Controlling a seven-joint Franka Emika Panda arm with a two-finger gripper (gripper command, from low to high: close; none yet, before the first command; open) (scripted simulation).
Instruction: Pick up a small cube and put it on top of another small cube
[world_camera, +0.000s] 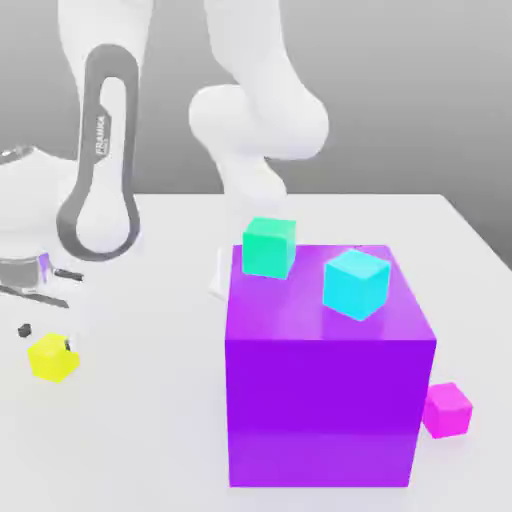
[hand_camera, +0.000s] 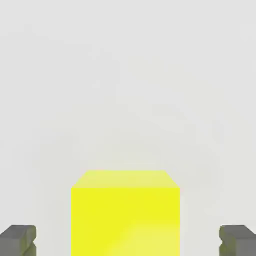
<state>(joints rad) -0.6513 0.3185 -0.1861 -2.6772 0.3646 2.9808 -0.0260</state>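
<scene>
The small yellow cube (world_camera: 52, 358) lies on the white table (world_camera: 140, 420) at the exterior view's left. My gripper (world_camera: 46, 338) has come down around it and is open, with one dark fingertip (world_camera: 24, 329) on each side. In the hand view the yellow cube (hand_camera: 125, 212) sits between the fingertips (hand_camera: 17, 240), with a clear gap on both sides, inside my gripper (hand_camera: 128, 241). The small teal-green cube (world_camera: 268, 247) appears to rest on the back edge of the big purple cube's top, far to the right of my gripper.
The big purple cube (world_camera: 325, 400) stands in the middle foreground. A cyan-blue cube (world_camera: 355, 283) sits on its top toward the right. A small magenta cube (world_camera: 447, 409) lies on the table by its right side. The arm's white links rise behind.
</scene>
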